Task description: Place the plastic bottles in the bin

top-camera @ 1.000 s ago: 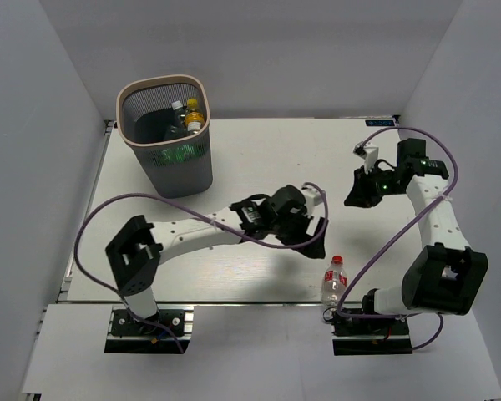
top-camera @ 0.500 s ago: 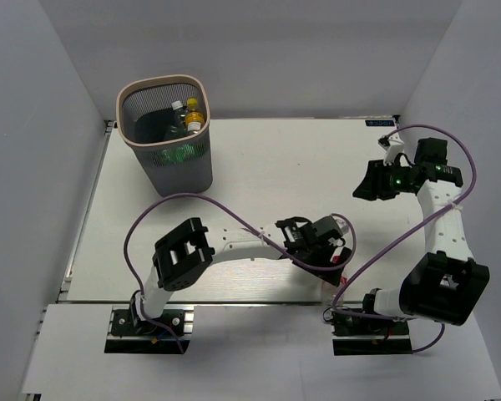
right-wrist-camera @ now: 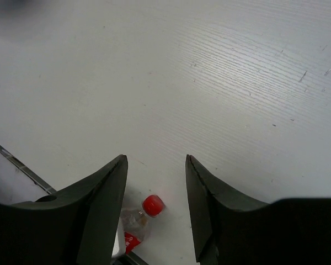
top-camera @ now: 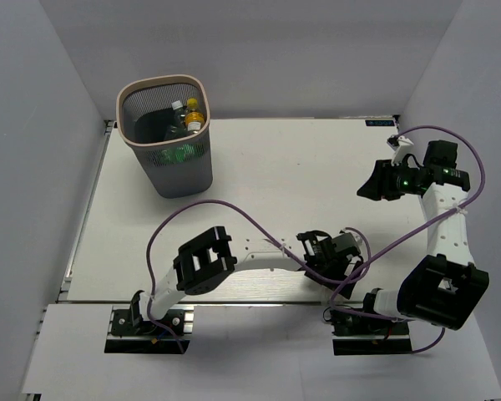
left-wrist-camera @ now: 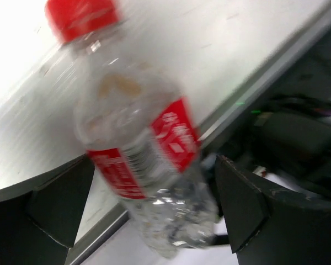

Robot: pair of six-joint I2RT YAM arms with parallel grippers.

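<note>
Seen from above, the left hand (top-camera: pixel 338 261) has been swung to the near edge of the white worktop (top-camera: pixel 259 167), far from the dark grey perforated bin (top-camera: pixel 165 134). At its wrist, the clear, red-capped plastic bottle (left-wrist-camera: pixel 143 149) is straddled by spread fingers (left-wrist-camera: pixel 55 204), not yet clamped. In the right wrist view, the right hand (right-wrist-camera: pixel 154 182) is seen open and empty.

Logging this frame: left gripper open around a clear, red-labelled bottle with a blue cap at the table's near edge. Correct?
No: the cap is red, not blue, as the left wrist view shows. The rest holds: left gripper open around the bottle at the near edge of the table.
</note>
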